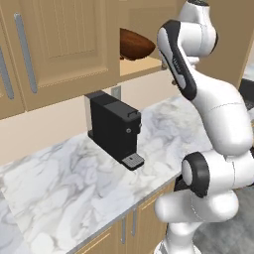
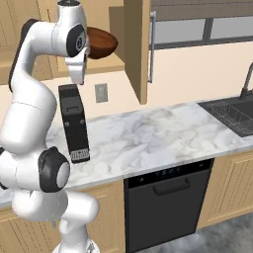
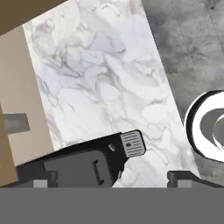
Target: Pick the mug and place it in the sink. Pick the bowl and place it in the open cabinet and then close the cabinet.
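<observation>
A white marble bench [image 2: 163, 131] runs along a beige wall, carrying a black coffee machine [image 1: 115, 128]. The dark sink [image 2: 232, 114] lies at its far right. The brown bowl [image 2: 101, 43] sits tilted on the open cabinet [image 2: 136, 49] shelf. The white arm reaches high beside it; the tool [image 3: 109, 177] points down at the bench, fingertips spread wide, holding nothing.

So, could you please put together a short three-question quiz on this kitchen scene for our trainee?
1. True or false: the bowl sits on the open cabinet shelf.
2. What black appliance stands on the counter below that shelf?
3. Which is it: the cabinet door is A) closed, B) open?

Key:
1. True.
2. The coffee machine.
3. B; the door stands swung out, between the bowl and the sink.
</observation>
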